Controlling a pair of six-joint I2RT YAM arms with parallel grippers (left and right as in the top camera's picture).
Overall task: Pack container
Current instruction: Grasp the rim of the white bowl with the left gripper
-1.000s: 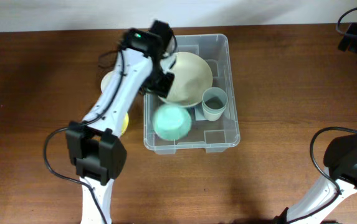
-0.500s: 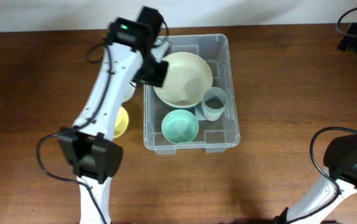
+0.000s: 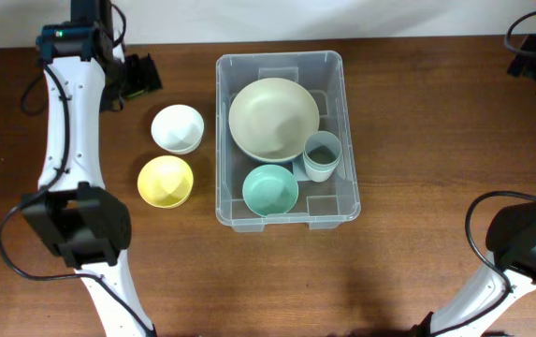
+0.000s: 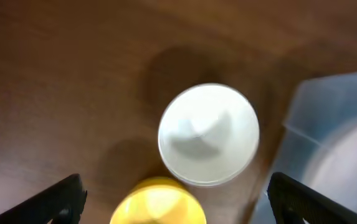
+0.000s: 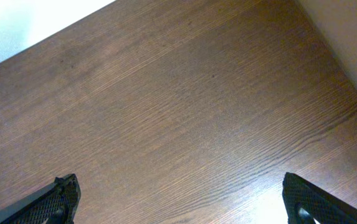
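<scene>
We see the large clear rectangular plastic container (image 3: 280, 58) standing upright near the middle of the brown wooden tabletop (image 3: 436, 150), one short end close to the far edge. Inside it, a wide cream round bowl (image 3: 274, 118) fills the far half. A small teal bowl (image 3: 270, 190) sits at the near end, and a pale grey-blue cup (image 3: 322, 155) stands upright just beside both, against the right wall.

Left of the container, on the bare wood, we find a small white round bowl (image 3: 177, 128), near the container's left wall but apart from it. A small yellow round bowl (image 3: 166, 181) lies just beside the white one, on its near side.

The left gripper (image 3: 137, 77) hangs over the far left part of the tabletop, beyond the white bowl. In its wrist view its fingers stand wide apart with nothing between them, and the white bowl (image 4: 209, 134), the yellow bowl (image 4: 158, 202) and a corner of the container (image 4: 328, 112) show below, blurred.

The right gripper (image 5: 179, 190) is at the far right corner, its fingers spread wide over bare wood, holding nothing.
</scene>
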